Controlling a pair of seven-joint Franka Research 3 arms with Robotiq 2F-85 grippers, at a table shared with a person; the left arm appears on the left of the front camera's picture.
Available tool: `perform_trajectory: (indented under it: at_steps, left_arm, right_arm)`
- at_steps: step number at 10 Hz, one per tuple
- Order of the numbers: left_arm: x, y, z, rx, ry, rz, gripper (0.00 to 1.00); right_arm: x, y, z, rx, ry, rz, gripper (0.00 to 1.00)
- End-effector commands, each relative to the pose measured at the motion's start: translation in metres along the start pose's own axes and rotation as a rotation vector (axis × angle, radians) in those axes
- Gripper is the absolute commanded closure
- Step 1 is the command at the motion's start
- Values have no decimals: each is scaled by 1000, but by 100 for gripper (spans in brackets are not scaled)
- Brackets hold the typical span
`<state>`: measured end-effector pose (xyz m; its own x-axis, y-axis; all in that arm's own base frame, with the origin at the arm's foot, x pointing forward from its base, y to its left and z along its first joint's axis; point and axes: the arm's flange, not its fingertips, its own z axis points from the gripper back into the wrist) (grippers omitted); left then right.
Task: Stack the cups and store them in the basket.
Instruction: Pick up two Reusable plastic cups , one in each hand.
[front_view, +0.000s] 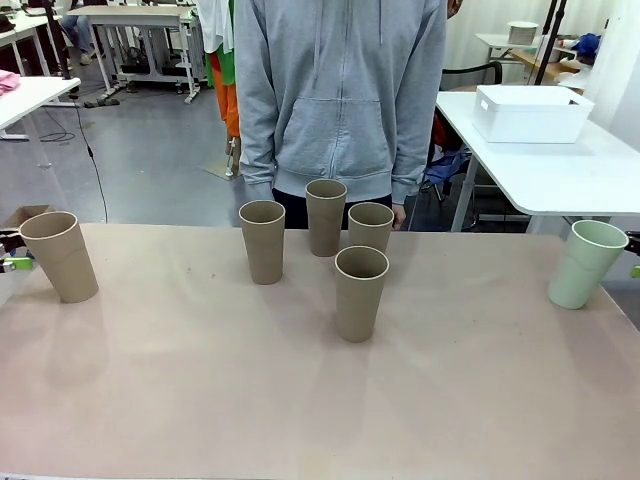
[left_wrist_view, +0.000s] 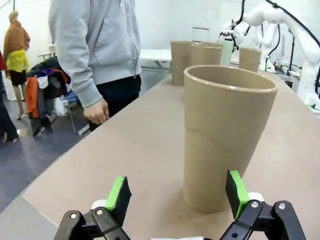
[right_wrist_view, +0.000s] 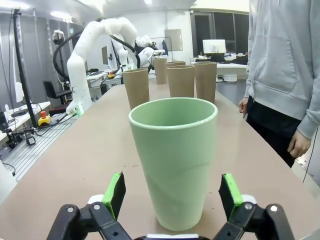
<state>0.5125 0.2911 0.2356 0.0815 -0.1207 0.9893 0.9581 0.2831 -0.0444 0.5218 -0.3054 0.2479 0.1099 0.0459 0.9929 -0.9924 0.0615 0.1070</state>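
Left gripper (left_wrist_view: 177, 195): stood wide open just short of the far-left brown cup (left_wrist_view: 225, 140), holding nothing.
Right gripper (right_wrist_view: 172, 194): wide open just short of the green cup (right_wrist_view: 175, 160), far right, holding nothing.
Basket (front_view: 532, 125): on the side table (front_view: 560, 180), far right.
Risk: if you closed off-centre, either cup could tip.

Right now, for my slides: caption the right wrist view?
Open right hand faces the upright green cup; tan cups stand beyond.
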Motion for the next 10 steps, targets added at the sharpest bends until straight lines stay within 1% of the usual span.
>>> perform_trajectory:
  at_steps: [1, 2, 3, 6, 8, 9, 10]
  left_arm:
    - [-3, -1, -1, -37, -22, -37, 0]
    - [-1, -3, -5, -44, -47, -20, 0]
    - [-5, 0, -3, -11, -10, -2, 0]
    - [-8, -1, -5, -17, -19, 2, 0]
    - [-13, -4, -13, -36, -34, -8, 0]
    - [-14, -6, -17, -42, -39, -15, 0]
    - [-15, -7, -20, -82, -44, -8, 0]
  right_arm:
    - [-4, -1, -7, 41, -5, 39, 0]
    - [-2, 1, -9, 46, -30, 42, 0]
    - [-2, -1, -3, 6, -5, 2, 0]
    - [-4, -2, -6, 12, -13, 3, 0]
    - [-5, 2, -12, 12, -23, 68, 0]
    - [-6, 4, -12, 4, -21, 77, 0]
    - [-8, 5, -12, 3, -20, 76, 0]
